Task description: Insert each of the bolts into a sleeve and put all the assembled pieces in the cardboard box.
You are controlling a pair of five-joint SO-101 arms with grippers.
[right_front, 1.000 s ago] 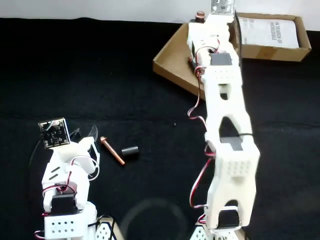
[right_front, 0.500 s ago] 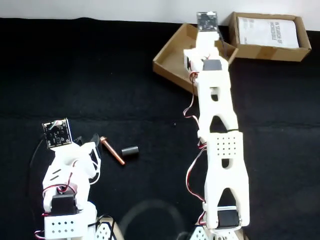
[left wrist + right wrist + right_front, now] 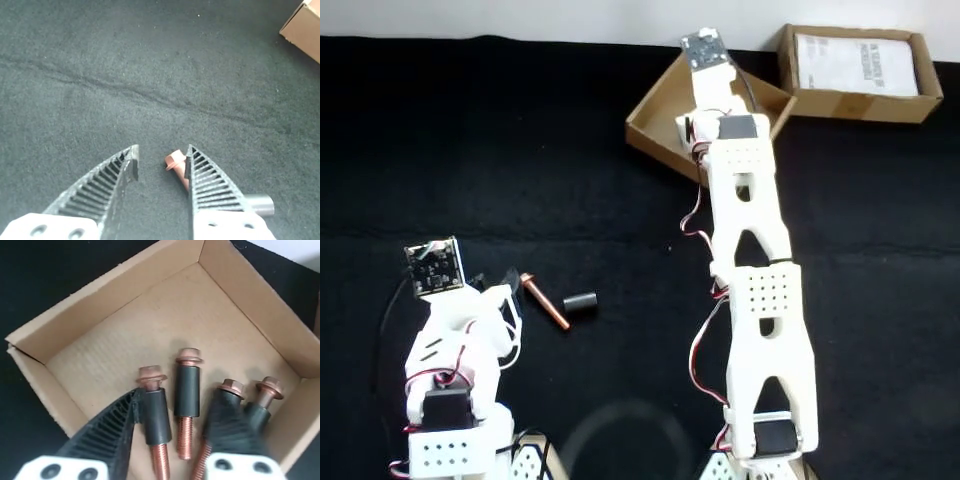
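Note:
A copper bolt (image 3: 544, 301) lies on the black mat with a loose black sleeve (image 3: 580, 302) just to its right. My left gripper (image 3: 507, 283) stands open right beside the bolt's head. In the left wrist view the bolt head (image 3: 174, 162) is in the gap between the fingers (image 3: 202, 175), close to the inside of the right one, of the left gripper (image 3: 162, 150), and the sleeve (image 3: 260, 204) lies beyond. My right gripper (image 3: 177, 397) hangs open over the cardboard box (image 3: 107, 315), where several sleeved bolts (image 3: 187, 390) lie side by side. From above, that arm's wrist (image 3: 710, 60) covers the box (image 3: 660, 115).
A second cardboard box (image 3: 860, 70) holding a printed sheet stands at the back right, touching the first one. The black mat (image 3: 470, 150) covers the table; a corner of the first box (image 3: 305, 25) shows far off in the left wrist view.
The right arm has swung left and drawn back over the box, and the bolt it carried is no longer raised in its gripper. The left gripper edged closer to the loose bolt.

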